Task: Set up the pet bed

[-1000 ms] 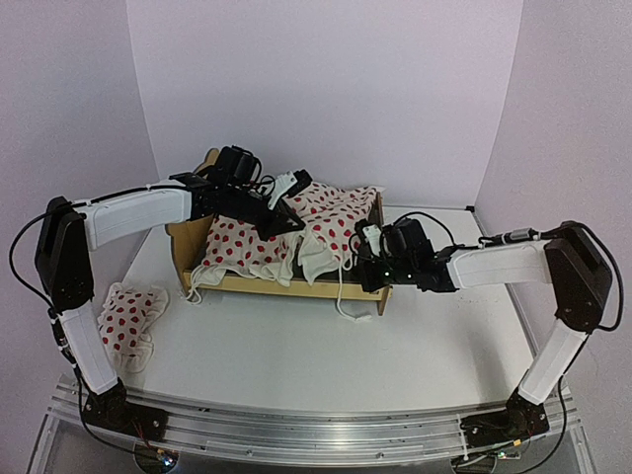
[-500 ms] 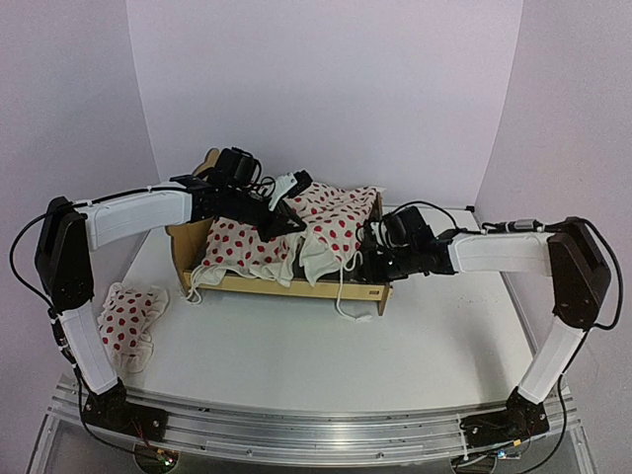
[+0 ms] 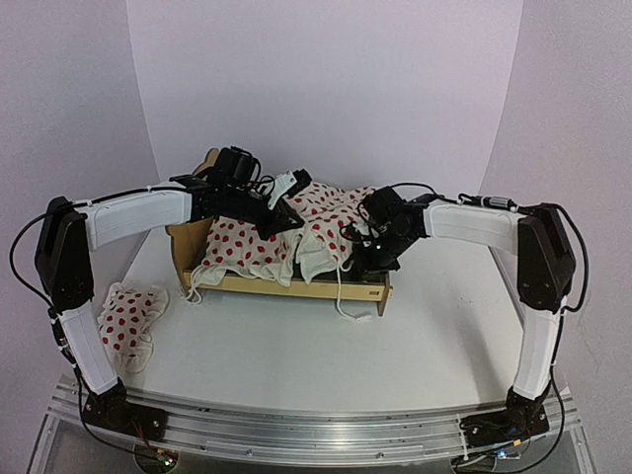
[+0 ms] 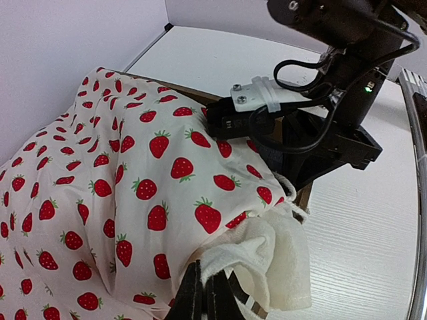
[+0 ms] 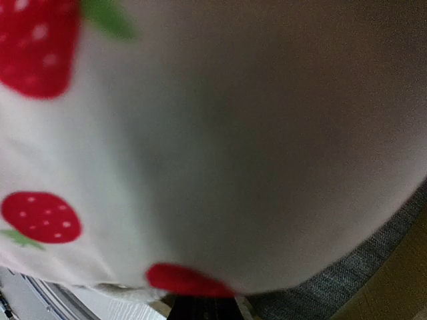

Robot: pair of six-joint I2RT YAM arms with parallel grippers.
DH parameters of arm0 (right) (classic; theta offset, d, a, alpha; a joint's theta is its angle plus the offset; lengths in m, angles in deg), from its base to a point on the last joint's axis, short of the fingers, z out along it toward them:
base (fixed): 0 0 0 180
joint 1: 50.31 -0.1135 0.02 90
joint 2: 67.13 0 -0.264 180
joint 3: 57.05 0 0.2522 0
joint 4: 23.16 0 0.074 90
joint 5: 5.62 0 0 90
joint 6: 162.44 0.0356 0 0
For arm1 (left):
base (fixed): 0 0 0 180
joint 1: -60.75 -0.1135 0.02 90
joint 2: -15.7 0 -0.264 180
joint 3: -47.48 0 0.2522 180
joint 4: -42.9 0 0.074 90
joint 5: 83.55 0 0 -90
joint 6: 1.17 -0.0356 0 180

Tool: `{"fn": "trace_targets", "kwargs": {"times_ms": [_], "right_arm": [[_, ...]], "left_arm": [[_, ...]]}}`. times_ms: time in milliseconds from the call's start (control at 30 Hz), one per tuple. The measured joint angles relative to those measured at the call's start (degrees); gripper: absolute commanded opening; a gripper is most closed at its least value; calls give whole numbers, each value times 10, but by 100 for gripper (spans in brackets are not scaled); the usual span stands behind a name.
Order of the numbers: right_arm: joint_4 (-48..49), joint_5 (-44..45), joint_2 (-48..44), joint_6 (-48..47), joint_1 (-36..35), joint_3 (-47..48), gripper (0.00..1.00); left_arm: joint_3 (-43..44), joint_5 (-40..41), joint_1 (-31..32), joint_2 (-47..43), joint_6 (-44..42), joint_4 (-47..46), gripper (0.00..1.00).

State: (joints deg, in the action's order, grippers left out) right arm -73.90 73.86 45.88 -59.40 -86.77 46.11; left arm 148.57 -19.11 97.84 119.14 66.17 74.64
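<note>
Covering step: the strawberry cloth (image 3: 242,247) is being laid over the pet bed (image 3: 267,286). This looks like the step in hand, and it seems about half done.
Bed spot: the pet bed is sitting in the middle of the desk (image 3: 296,355), headboard to the left and foot end to the right. Most of its top is being hidden by the cloth.
Cloth shape: the strawberry cloth is being bunched up in the middle. A fold showing its white fluffy underside is being turned up near the foot end.
Left side: the left hand (image 3: 288,223) is being held over the middle of the bed. Its fingers are pressed together and are pinching that fold.
Right side: the right hand (image 3: 367,249) is being pushed in at the foot end, right against the cloth. Its own camera is being filled with blurry cloth, and its fingers are pressed together.
Under the cloth: a bit of the grey pad (image 5: 347,280) is peeking out by the wood.
Off to the left: the pillow (image 3: 126,318) is lying on the desk, well apart from the bed and not yet being used.
Next move: the cloth probably needs pulling toward the foot end and smoothing flat. It should be done gently, or the light bed could be dragged along.
After that: the pillow is likely wanted at the headboard end.
</note>
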Motion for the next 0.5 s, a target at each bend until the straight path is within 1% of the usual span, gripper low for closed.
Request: {"fn": "trace_targets", "kwargs": {"times_ms": [200, 367, 500], "right_arm": [[-49, -29, 48, 13, 13, 47, 0], [-64, -64, 98, 36, 11, 108, 0], [-66, -79, 108, 42, 11, 115, 0]], "left_arm": [[-1, 2, 0, 0, 0, 0, 0], [-1, 2, 0, 0, 0, 0, 0], [-2, 2, 0, 0, -1, -1, 0]]}}
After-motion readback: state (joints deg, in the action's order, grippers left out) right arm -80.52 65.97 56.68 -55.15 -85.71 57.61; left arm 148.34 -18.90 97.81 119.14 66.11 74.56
